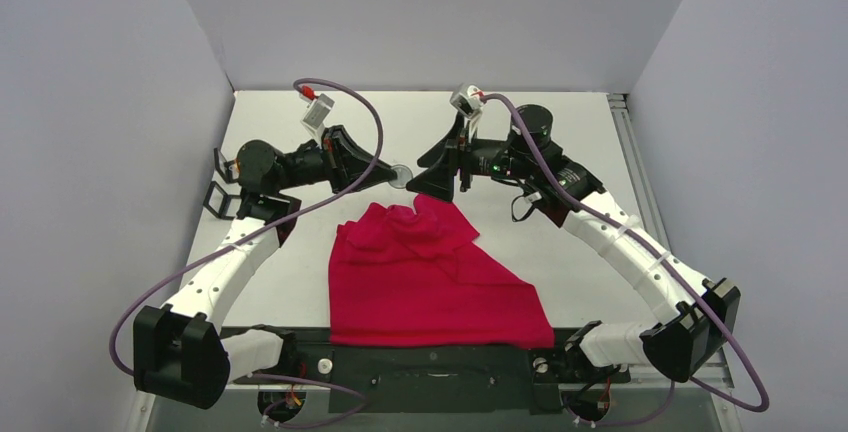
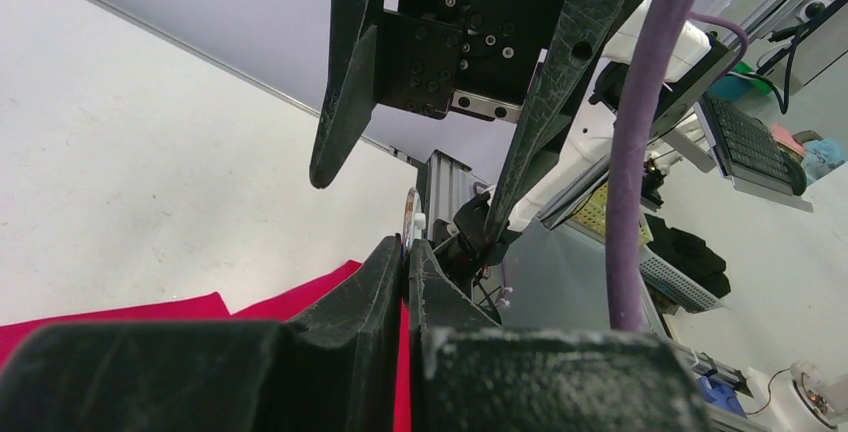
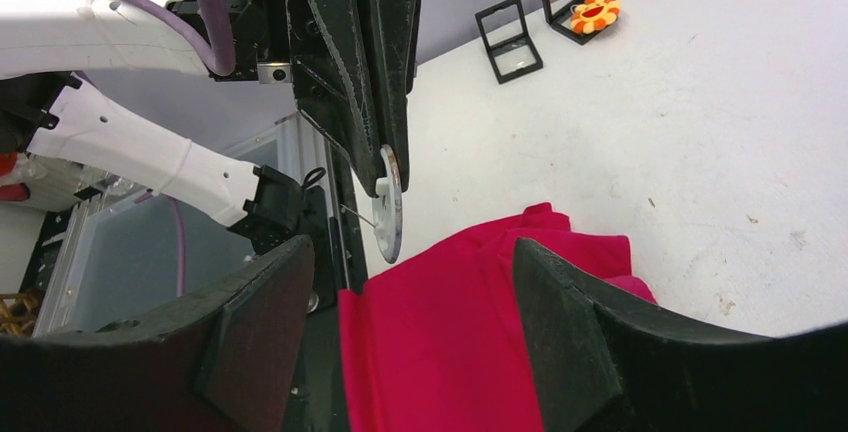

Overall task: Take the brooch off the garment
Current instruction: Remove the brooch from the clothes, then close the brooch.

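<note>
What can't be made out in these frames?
Brooch face: nearly edge-on in both wrist views, a tiny disc in the top view.
Brooch outline, left wrist view: mostly covered by the left hand pinching it.
Red T-shirt neck label: lost in bunched folds, top view; wrist views cut the shirt off at their edges.
Orange item by the black stands: too small to identify, right wrist view.

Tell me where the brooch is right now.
In the top view the brooch is pinched in the left gripper, just beyond the far edge of the red shirt, with the open right gripper facing it.
</note>
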Action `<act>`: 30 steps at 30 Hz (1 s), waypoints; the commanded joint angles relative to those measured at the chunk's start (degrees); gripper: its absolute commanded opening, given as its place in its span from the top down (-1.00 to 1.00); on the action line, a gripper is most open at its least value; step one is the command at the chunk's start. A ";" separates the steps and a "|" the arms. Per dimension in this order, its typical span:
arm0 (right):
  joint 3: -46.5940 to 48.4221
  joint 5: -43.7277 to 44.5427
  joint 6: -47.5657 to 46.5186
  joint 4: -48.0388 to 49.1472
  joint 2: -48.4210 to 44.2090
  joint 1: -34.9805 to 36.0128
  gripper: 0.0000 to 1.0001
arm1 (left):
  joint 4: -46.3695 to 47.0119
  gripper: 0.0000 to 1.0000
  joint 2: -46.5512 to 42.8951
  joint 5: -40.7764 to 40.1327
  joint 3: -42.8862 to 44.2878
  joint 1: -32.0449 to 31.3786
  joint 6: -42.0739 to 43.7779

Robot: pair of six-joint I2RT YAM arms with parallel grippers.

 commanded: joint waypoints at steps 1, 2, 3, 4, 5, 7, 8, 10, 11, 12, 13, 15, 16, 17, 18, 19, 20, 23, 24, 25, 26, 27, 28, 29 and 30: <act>0.47 -0.44 -1.38 2.18 1.12 0.97 -0.35 | 5.96 1.00 -0.74 -1.15 1.03 -0.29 -2.98; 0.52 -0.38 -1.60 1.98 1.20 1.18 -0.34 | 7.02 1.00 -0.84 -1.57 0.84 -0.35 -3.52; 0.52 -0.28 -1.90 1.87 1.38 1.36 -0.33 | 7.33 1.00 -0.99 -1.68 0.61 -0.41 -4.13; 0.62 0.00 -2.04 1.87 1.38 1.50 -0.32 | 7.53 1.00 -1.10 -1.86 0.59 -0.50 -4.23; 0.74 0.15 -2.14 1.97 1.55 1.60 -0.31 | 7.58 1.00 -1.20 -1.86 0.57 -0.52 -4.27; 0.87 0.45 -2.03 2.41 1.86 1.77 -0.27 | 7.65 1.00 -1.41 -1.79 0.50 -0.55 -4.25; 1.02 0.80 -1.93 2.53 1.92 1.83 -0.25 | 7.66 1.00 -1.44 -1.78 0.40 -0.62 -4.20; 1.30 1.46 -1.77 2.72 2.25 2.01 -0.19 | 7.59 1.00 -1.61 -1.85 0.23 -0.78 -3.86; 1.65 1.59 -1.59 2.82 2.49 2.03 -0.17 | 7.48 1.00 -1.63 -1.86 0.22 -0.81 -3.53; 1.74 1.74 -1.45 2.87 2.59 2.05 -0.16 | 7.18 1.00 -1.71 -1.93 0.21 -0.81 -3.36; 1.98 1.77 -1.20 3.15 2.73 2.06 -0.13 | 7.10 1.00 -1.72 -1.94 0.21 -0.95 -3.24; 2.28 1.66 -0.79 3.38 2.94 2.07 -0.11 | 7.07 1.00 -1.73 -1.88 0.15 -0.95 -3.03; 2.32 1.52 -0.38 3.54 2.97 2.07 -0.10 | 7.05 1.00 -1.78 -1.80 0.13 -0.97 -2.69; 2.44 1.44 -0.14 3.89 2.97 2.07 -0.09 | 6.92 1.00 -1.80 -1.79 0.13 -0.99 -2.50; 2.40 1.22 0.33 4.24 3.09 2.03 -0.09 | 6.88 1.00 -1.82 -1.71 -0.01 -1.03 -2.14; 2.39 1.12 0.57 4.46 3.07 2.00 -0.07 | 6.76 1.00 -1.78 -1.74 -0.03 -1.05 -2.01; 2.37 0.99 0.99 4.73 3.09 2.03 -0.05 | 6.76 1.00 -1.81 -1.67 -0.16 -1.06 -1.73; 2.42 0.92 1.31 4.82 3.13 1.98 -0.02 | 6.66 1.00 -1.75 -1.56 -0.49 -1.07 -1.35; 2.39 0.92 1.42 4.78 3.11 1.96 -0.01 | 6.62 1.00 -1.76 -1.54 -0.67 -1.08 -1.17; 2.37 0.81 1.55 4.82 3.17 1.93 0.00 | 6.57 1.00 -1.75 -1.52 -0.78 -1.12 -1.04; 2.36 0.73 2.03 5.06 3.18 1.84 0.01 | 6.53 1.00 -1.74 -1.47 -0.81 -1.09 -0.83; 2.36 0.63 2.21 5.22 3.25 1.82 0.01 | 6.44 1.00 -1.76 -1.37 -0.83 -1.09 -0.74; 2.38 0.55 2.81 5.63 3.29 1.70 0.02 | 6.42 1.00 -1.75 -1.35 -0.84 -1.13 -0.56; 2.41 0.43 3.08 5.85 3.39 1.66 0.02 | 6.34 1.00 -1.76 -1.23 -0.84 -1.15 -0.47; 2.53 0.41 3.47 6.00 3.50 1.57 0.03 | 6.33 1.00 -1.75 -1.20 -0.89 -1.23 -0.29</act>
